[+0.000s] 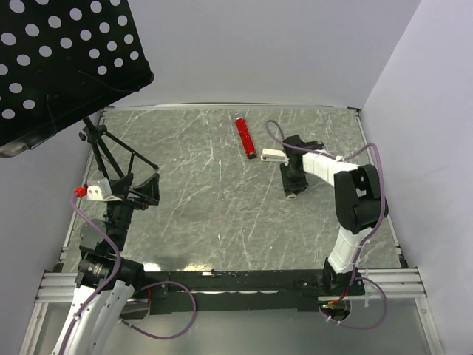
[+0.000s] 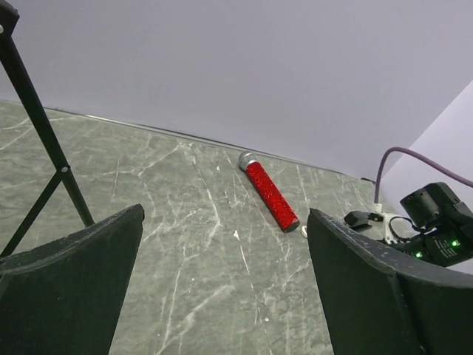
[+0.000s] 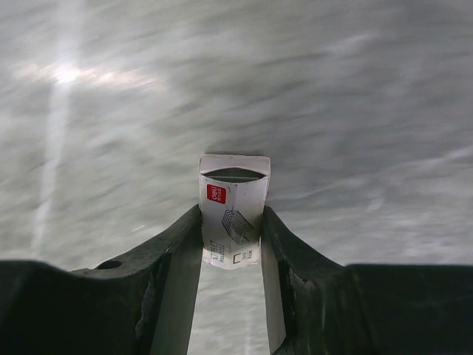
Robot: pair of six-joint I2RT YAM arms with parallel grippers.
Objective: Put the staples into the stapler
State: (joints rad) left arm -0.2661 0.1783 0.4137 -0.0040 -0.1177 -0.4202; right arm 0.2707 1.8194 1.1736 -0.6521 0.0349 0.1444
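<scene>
My right gripper [image 3: 230, 220] is shut on a small white staple box [image 3: 233, 200] with a red mark, one finger pressing each side. The box's open end points away and shows only a dark inside; the staples are hidden. In the top view this gripper [image 1: 278, 155] holds the box [image 1: 272, 154] over the middle of the table, beside the red tube. The stapler lies just right of the red tube; a black bar under the right wrist looks like part of the arm. My left gripper [image 2: 225, 216] stands wide open with nothing in it, at the table's left [image 1: 154, 190].
A red glittery tube [image 1: 245, 136] lies at the back centre [image 2: 270, 195]. A black tripod [image 1: 103, 151] and a perforated black plate [image 1: 59, 59] stand at the back left. White walls close the table's back and right.
</scene>
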